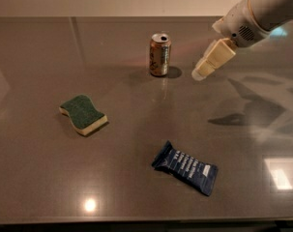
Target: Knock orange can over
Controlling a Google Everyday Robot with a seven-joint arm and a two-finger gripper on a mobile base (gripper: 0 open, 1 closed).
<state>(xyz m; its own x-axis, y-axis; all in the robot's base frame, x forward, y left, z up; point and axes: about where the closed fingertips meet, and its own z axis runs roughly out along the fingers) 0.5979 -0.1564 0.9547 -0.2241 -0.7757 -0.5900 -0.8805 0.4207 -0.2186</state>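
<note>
- Nearest the camera, in the lower middle of the frame, a dark blue snack wrapper [184, 168] lies flat on the grey table [39, 192], well clear of anything that matters to the move.
- Farther back, at the left of centre, a green-topped sponge [83, 114] also lies flat, well apart from the can.
- Farther back again, in the upper middle of the frame, the orange can [160, 54] stands upright on the table. Its long axis is vertical, its silver top faces up, and nothing touches it.
- At about the same depth, to the right of the can, the gripper [200, 74] hangs at the end of the white arm that comes in from the upper right corner. It slants down and to the left, so its tip points toward the can's lower half.
- The gripper's jaws are wide open, though they look like one pale wedge, and it holds nothing.
- The tip is near the can but apart from it, with bare table between them.
- The can lies to the gripper's left in the frame, so a sideways sweep leftward would likely tip it, best by striking above its middle.
</note>
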